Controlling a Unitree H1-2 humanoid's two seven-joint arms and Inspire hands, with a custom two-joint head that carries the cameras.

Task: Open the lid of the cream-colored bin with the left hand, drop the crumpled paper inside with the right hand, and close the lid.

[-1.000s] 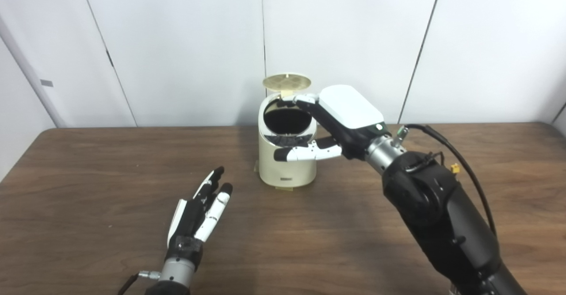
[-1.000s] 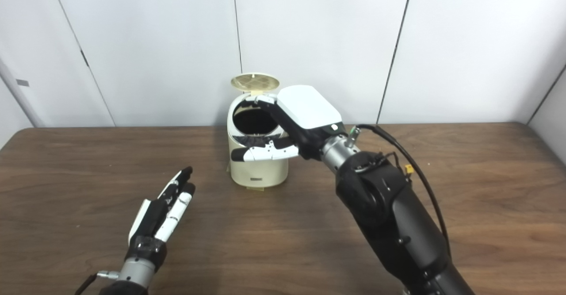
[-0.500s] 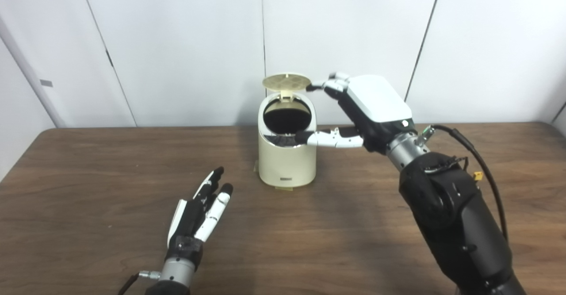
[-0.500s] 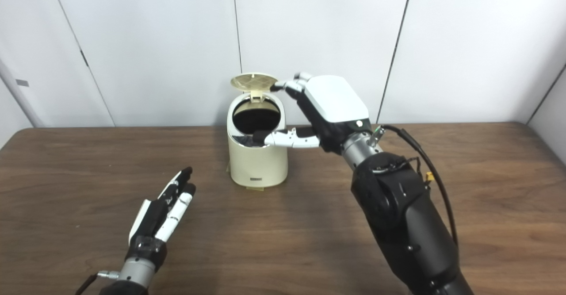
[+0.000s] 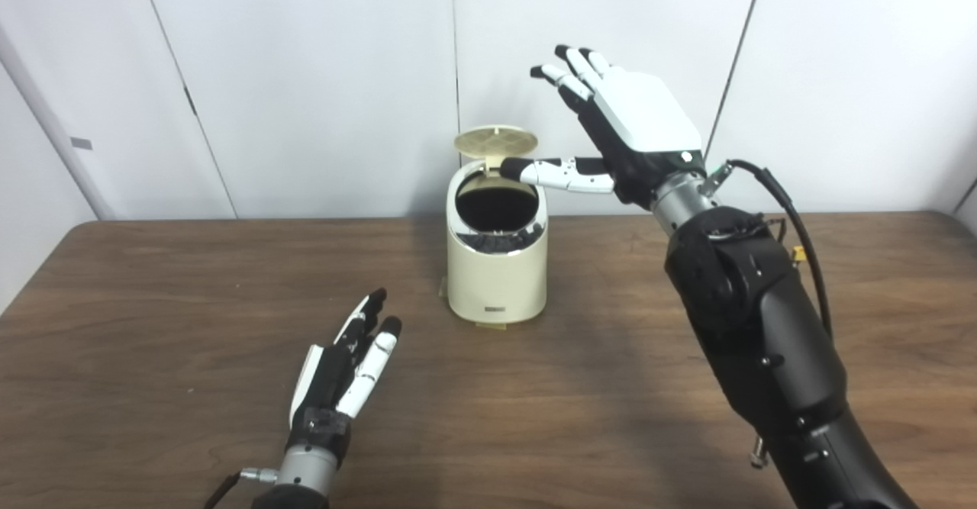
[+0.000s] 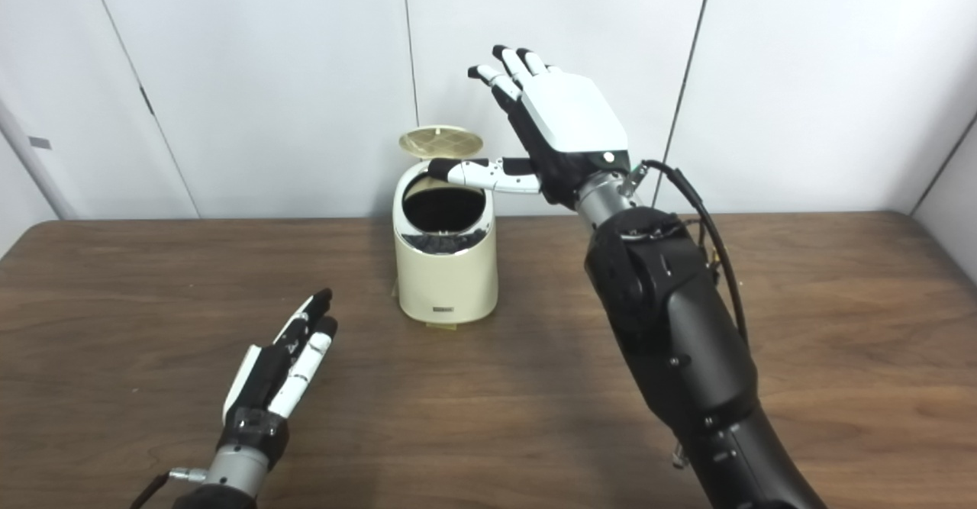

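My right hand (image 5: 637, 124) hangs above and at about 2 o'clock of the cream-colored bin (image 5: 496, 253), its fingers (image 5: 569, 74) spread and holding nothing, the thumb stretched across just over the bin's back rim. The bin stands mid-counter (image 5: 153, 326) with its round lid (image 5: 495, 141) tipped up at the 12 o'clock side, the dark mouth wide open. I see no crumpled paper in either hand or on the counter; whether it lies inside the dark bin, I cannot tell. My left hand (image 5: 343, 368) rests low at 7 o'clock of the bin, well apart from it, fingers straight and close together, empty. By my reckoning, opening and dropping are done, and closing is the step in hand. Next, a hand must reach the raised lid from above and behind and press it forward and down without shoving the light bin.
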